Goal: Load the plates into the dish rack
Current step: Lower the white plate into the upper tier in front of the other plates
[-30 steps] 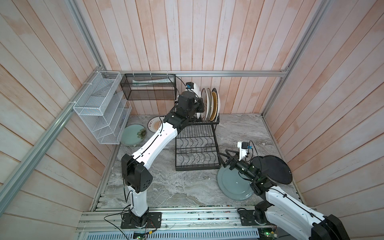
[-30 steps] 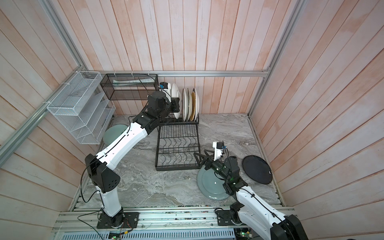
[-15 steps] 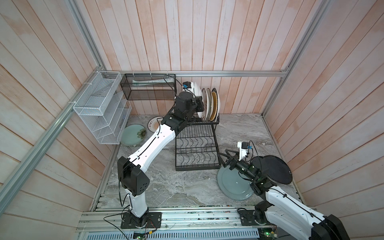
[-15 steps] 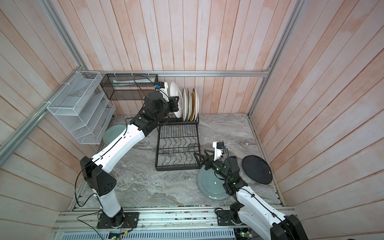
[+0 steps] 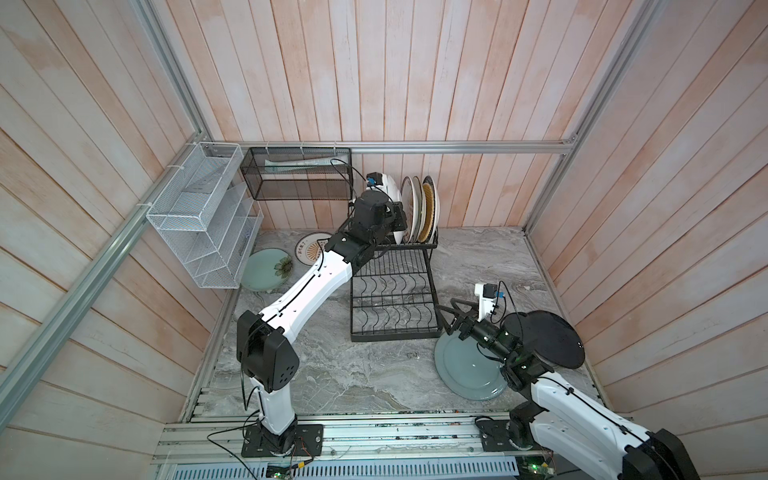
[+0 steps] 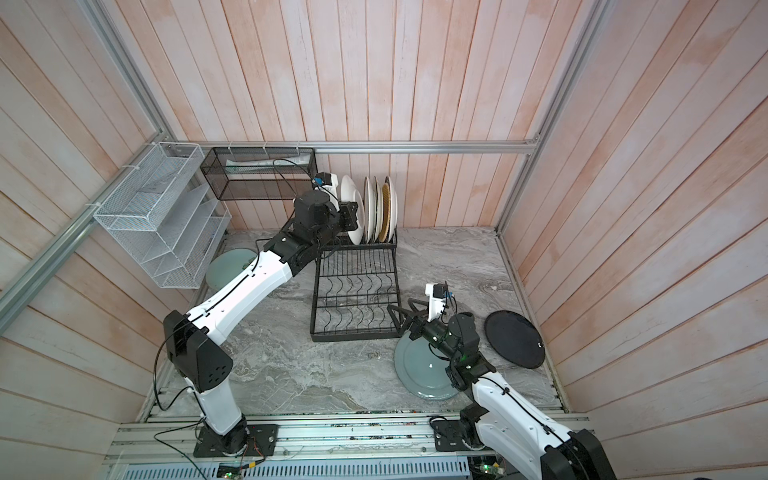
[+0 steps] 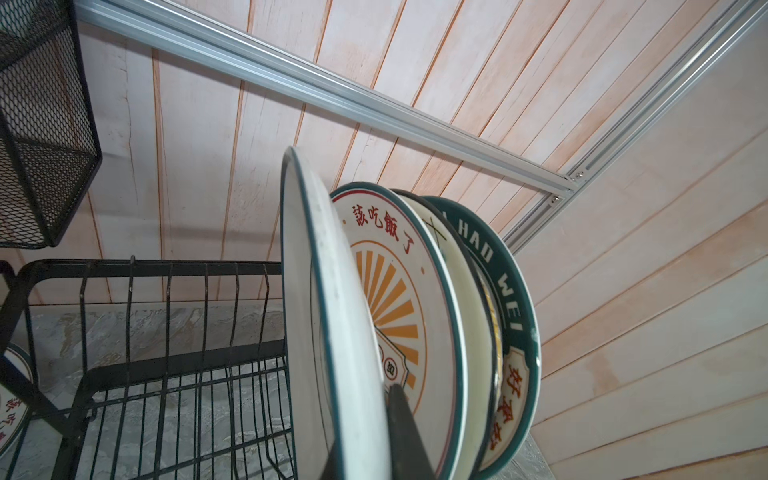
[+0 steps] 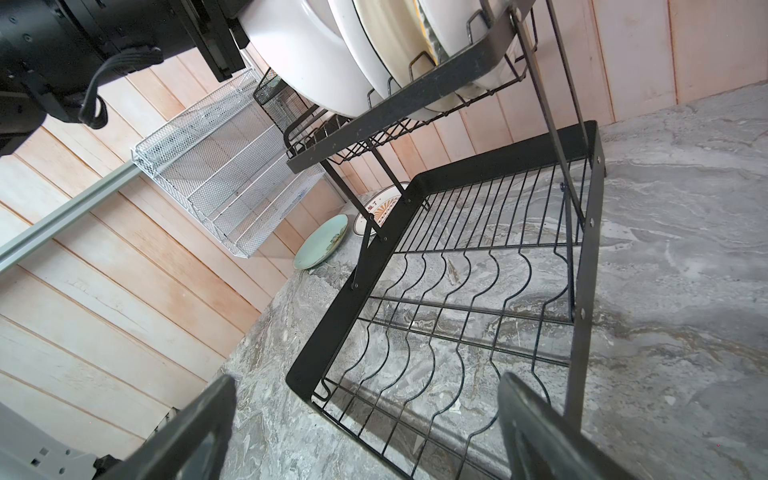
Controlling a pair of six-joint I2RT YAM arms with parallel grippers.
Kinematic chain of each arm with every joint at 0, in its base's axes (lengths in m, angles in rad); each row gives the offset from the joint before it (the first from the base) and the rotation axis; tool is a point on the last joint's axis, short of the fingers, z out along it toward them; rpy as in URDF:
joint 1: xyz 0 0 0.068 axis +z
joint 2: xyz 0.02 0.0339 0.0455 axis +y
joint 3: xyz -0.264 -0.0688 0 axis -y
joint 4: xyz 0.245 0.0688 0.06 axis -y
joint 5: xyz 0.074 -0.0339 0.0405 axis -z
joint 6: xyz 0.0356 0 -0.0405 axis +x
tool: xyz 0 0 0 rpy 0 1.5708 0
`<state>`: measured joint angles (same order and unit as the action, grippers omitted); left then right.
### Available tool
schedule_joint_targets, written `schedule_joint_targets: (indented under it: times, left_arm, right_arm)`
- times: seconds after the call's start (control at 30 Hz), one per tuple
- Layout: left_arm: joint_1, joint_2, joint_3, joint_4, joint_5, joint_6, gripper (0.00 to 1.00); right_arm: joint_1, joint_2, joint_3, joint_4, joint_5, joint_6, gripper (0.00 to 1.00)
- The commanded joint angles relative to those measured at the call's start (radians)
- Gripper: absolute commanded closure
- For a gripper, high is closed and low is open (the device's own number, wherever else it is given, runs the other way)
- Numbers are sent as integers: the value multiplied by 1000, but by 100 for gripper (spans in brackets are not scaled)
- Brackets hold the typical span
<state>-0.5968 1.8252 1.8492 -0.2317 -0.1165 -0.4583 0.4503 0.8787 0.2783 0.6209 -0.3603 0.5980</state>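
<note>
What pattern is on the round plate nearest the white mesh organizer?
Pale green plate with a dark flower near its rim; clearest in a top view.

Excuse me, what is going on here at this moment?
The left gripper, shut on a white plate, holds it upright at the dish rack's upper tier, beside four plates standing there. The right gripper hangs open and empty at the rack's front corner, by a grey-blue plate. A black plate, a pale green plate and a sunburst plate lie on the table.
</note>
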Motion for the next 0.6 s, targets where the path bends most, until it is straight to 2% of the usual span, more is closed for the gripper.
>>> schedule_joint_targets:
  times: [0.0, 0.23, 0.57]
  left_arm:
    - [6, 17, 37, 6, -49, 72, 100]
    - [-29, 64, 108, -32, -119, 191, 100]
    - [-56, 115, 162, -50, -188, 270, 100]
  right_arm:
    - [5, -10, 5, 1, 6, -3, 2]
    - [5, -6, 7, 1, 4, -3, 2]
    - [5, -8, 7, 2, 4, -3, 2]
